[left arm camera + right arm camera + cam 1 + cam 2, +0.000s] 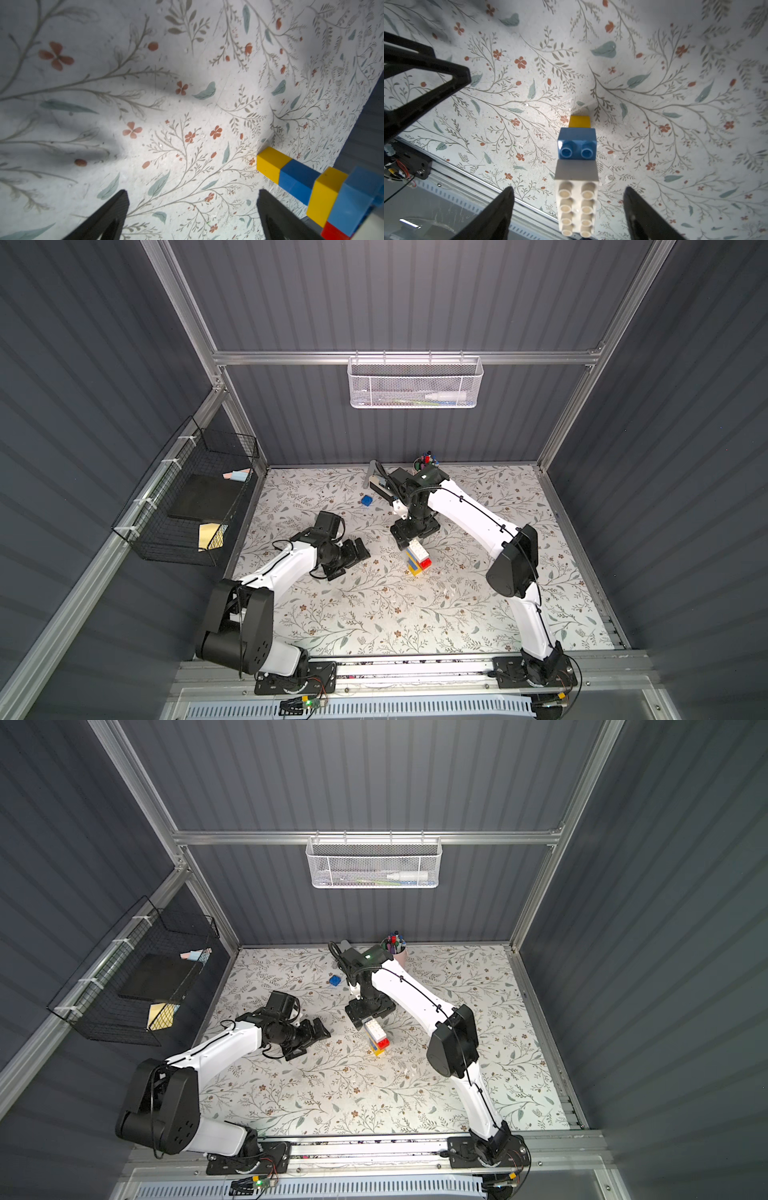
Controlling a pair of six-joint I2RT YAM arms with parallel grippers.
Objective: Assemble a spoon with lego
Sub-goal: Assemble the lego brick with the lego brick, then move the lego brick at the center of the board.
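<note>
The spoon point(417, 558) point(377, 1036) rested on the bench point(374, 614), near its middle; the white end point(577, 205) was uppermost in both top views, the yellow end point(270, 164) touched the bench. The right arm point(469, 514) hung just above the spoon; its jaws stood open, one on each side of the white end, apart from it. The left arm point(282, 564) was beside the spoon, jaws wide open and empty. A loose blue brick point(366, 500) lay well behind the spoon.
</note>
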